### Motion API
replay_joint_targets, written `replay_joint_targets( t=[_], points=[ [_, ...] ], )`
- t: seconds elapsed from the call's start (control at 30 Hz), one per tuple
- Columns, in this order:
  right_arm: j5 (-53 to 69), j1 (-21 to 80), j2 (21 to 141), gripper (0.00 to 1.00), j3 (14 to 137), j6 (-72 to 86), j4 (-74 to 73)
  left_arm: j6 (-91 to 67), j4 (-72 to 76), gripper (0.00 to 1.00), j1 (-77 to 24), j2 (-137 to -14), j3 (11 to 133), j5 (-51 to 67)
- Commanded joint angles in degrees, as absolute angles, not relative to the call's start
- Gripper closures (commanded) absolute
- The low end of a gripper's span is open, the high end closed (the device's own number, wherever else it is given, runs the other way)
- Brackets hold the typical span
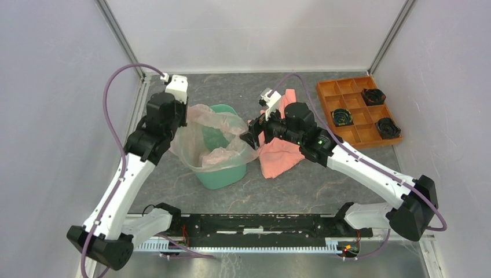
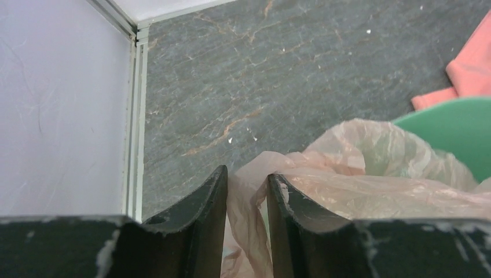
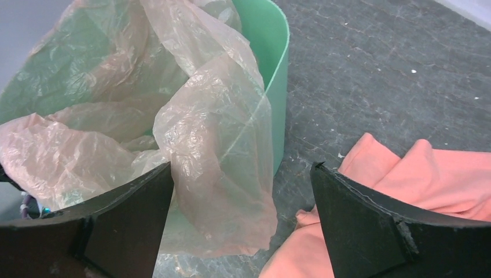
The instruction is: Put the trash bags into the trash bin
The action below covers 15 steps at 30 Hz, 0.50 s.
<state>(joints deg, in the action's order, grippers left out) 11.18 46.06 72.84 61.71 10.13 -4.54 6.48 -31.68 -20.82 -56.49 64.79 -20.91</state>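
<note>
Left wrist view — left gripper [image 2: 247,175] pinches the translucent pink plastic bag [image 2: 376,162] draped over the mint-green plastic bin [image 2: 457,127]; right gripper [image 3: 241,168] spread wide.

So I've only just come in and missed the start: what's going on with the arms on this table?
Two robot arms are working a pale pink trash bag into the mint-green bin. The bag sits partly inside, with its edges spilling over the rim. The left gripper is pinched on a fold of it at the bin's left side. The right gripper is wide open by the right side, holding nothing. A salmon cloth lies on the table beside the bin.
</note>
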Motion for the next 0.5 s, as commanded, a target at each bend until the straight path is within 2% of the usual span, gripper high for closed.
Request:
replay_joint_targets(
  t=[0.0, 0.2, 0.33, 0.47],
  points=[
    [8.5, 45.5, 72.9, 0.02, 64.7, 9.1, -1.6, 0.5, -33.2, 0.62, -19.7, -60.4, 71.6, -22.9],
    [11.5, 42.9, 78.8, 0.02, 72.2, 9.3, -0.4, 0.4, -33.2, 0.61, -19.0, -61.9, 74.1, -20.9],
    [15.8, 41.7, 81.8, 0.02, 74.4, 8.0, 4.6, 0.2, -34.7, 0.54, -18.7, -63.4, 76.1, -20.6],
    [20.8, 41.6, 86.4, 0.02, 79.3, 6.5, 5.4, -2.1, -37.2, 0.52, -18.4, -65.5, 77.7, -20.6]
  ],
)
